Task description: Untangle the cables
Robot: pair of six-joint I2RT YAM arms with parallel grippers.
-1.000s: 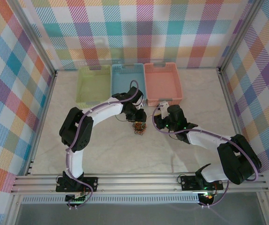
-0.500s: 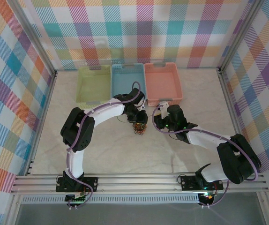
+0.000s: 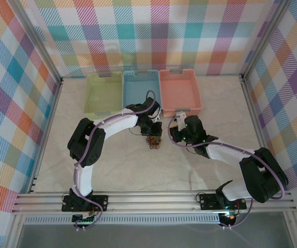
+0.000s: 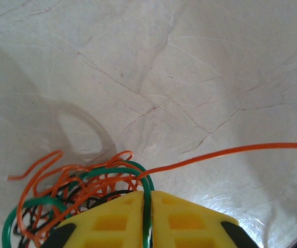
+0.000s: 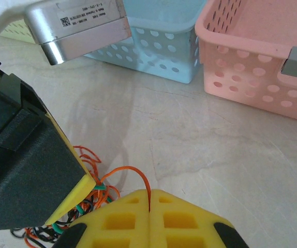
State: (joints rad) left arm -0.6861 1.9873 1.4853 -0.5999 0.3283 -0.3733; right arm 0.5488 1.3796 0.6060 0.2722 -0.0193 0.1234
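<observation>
Left tool (image 4: 147, 199): drawn nearly closed over the last second, now pinched on the dark green cable (image 4: 112, 172) at the tangle's edge. Tangle (image 3: 153, 141): orange, green and black loops heaped on the bench (image 4: 190, 72), between the two tools, near the blue basket (image 3: 140, 88). Orange-red cable (image 4: 231, 151): one strand leading out rightward, slack-looking. Right tool (image 5: 149, 199): clamped tight on that orange strand. Judged ready for drawing apart, one colour per tool.
</observation>
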